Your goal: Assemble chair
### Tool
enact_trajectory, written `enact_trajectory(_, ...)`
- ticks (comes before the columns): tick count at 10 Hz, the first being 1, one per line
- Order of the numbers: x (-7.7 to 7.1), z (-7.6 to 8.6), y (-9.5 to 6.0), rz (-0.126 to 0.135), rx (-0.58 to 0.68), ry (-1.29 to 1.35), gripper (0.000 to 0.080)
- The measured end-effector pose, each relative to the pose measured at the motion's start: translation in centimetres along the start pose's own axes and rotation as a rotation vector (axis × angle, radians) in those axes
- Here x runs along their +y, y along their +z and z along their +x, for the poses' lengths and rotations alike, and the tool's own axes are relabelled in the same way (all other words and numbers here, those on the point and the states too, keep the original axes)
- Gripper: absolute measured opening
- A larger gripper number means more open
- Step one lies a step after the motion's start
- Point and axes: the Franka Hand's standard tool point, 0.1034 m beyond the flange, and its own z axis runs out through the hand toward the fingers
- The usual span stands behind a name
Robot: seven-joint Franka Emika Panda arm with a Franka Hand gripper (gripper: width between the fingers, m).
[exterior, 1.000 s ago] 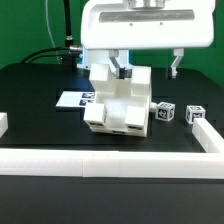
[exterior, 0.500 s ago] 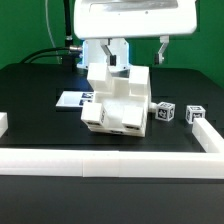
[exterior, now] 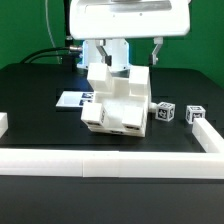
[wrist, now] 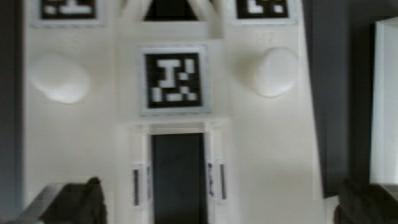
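Observation:
The chair [exterior: 118, 100] is a blocky white body of joined pieces with black-and-white tags, lying on the black table. Two small white tagged blocks [exterior: 163, 112] [exterior: 195, 115] lie beside it on the exterior view's right. My gripper [exterior: 129, 50] hangs open above the chair's back part, its dark fingers [exterior: 155, 50] spread wide and holding nothing. In the wrist view the chair [wrist: 169, 130] fills the picture, with a tag and a dark slot. The gripper [wrist: 221, 205] straddles it, a fingertip [wrist: 75, 200] at each side, clear of it.
The marker board [exterior: 70, 100] lies flat on the exterior view's left of the chair. A long white border rail [exterior: 110, 160] runs along the front, with short pieces at the right [exterior: 207, 135] and left [exterior: 3, 122]. Black cables lie at the back left.
The gripper has moved toward the exterior view's left and risen a little above the chair, staying open. The chair has shifted slightly to the left; the blocks have not moved.

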Motion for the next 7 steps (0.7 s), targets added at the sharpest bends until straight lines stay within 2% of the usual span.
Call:
enact_trajectory(2,1.1,0.4,0.0,-0.007,0.003,-0.010,0.0649)
enact_trajectory(5,1.7,1.3,1.7,-0.030,-0.003,-0.020,0.0649)
enact_trajectory(7,1.2,2.8,2.3,-0.036,0.007,-0.030,0.0649)
